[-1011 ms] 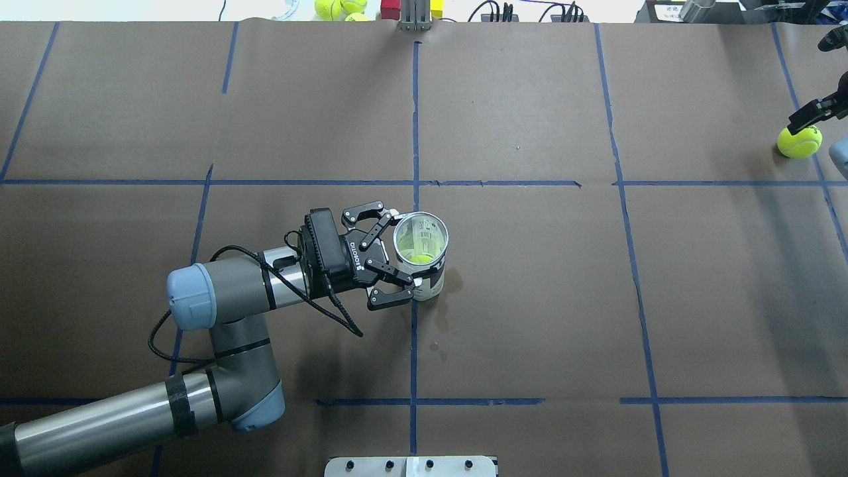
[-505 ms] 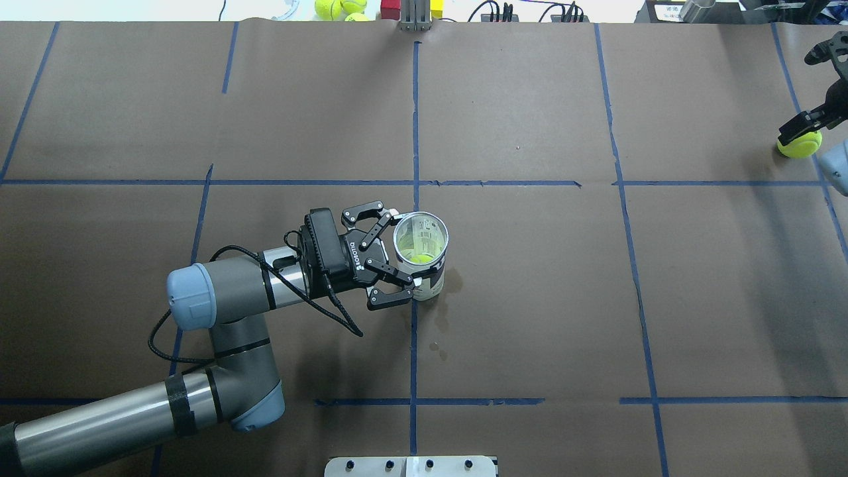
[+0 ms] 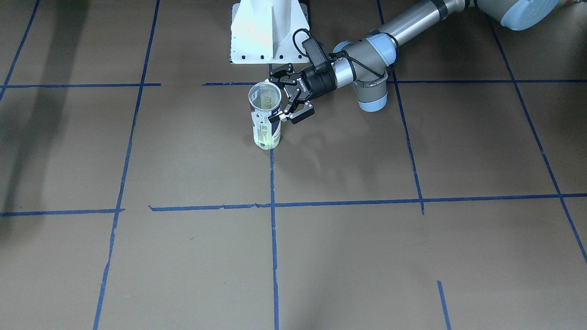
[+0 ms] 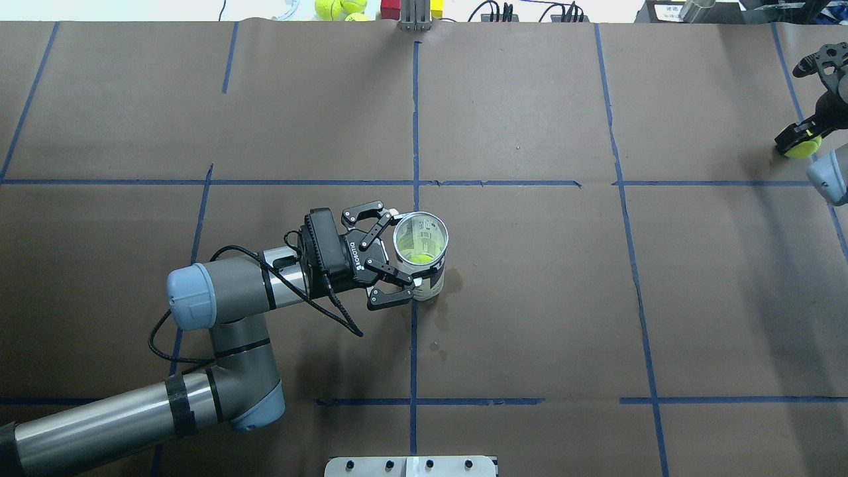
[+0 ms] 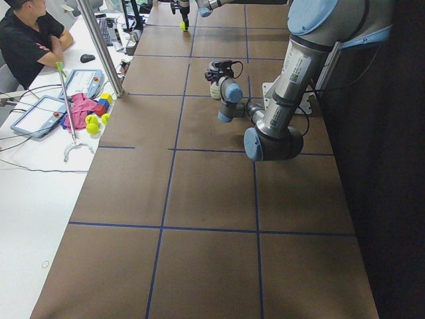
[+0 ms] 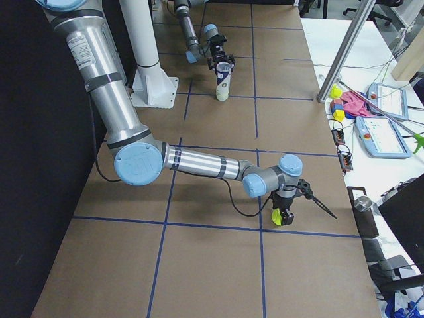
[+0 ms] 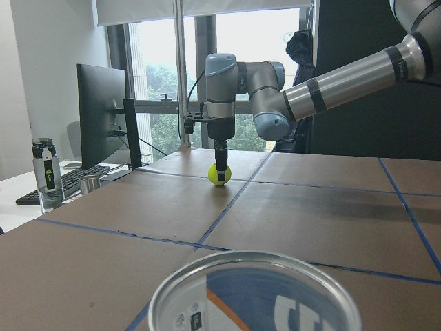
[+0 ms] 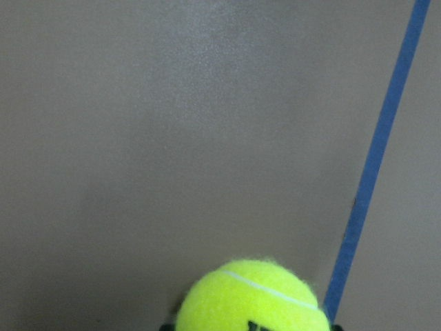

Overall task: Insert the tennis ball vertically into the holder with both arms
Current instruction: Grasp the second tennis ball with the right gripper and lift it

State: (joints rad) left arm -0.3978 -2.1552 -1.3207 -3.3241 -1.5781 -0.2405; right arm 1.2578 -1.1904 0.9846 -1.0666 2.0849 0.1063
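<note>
The holder [image 4: 437, 275], a clear can with a navy and white label, stands upright at the table's middle, and also shows in the front view [image 3: 265, 120]. A yellow-green ball [image 4: 419, 258] lies inside it. My left gripper [image 4: 402, 250] is shut on the holder's side from the left; its wrist view shows the holder's rim [image 7: 255, 276]. The tennis ball [image 4: 807, 148] sits on the table at the far right edge. My right gripper [image 4: 798, 138] points down over it, open, with a fingertip close on each side. The right wrist view shows the tennis ball [image 8: 251, 300] at the bottom.
Spare tennis balls [image 4: 338, 8] and red and yellow blocks [image 4: 391, 8] lie beyond the table's far edge by a metal post [image 4: 414, 16]. The white pedestal [image 3: 268, 32] stands behind the holder. An operator [image 5: 26, 40] sits at a side desk with tablets.
My right gripper has come down over the tennis ball, which it now mostly covers from above. The left gripper and holder have not moved.
</note>
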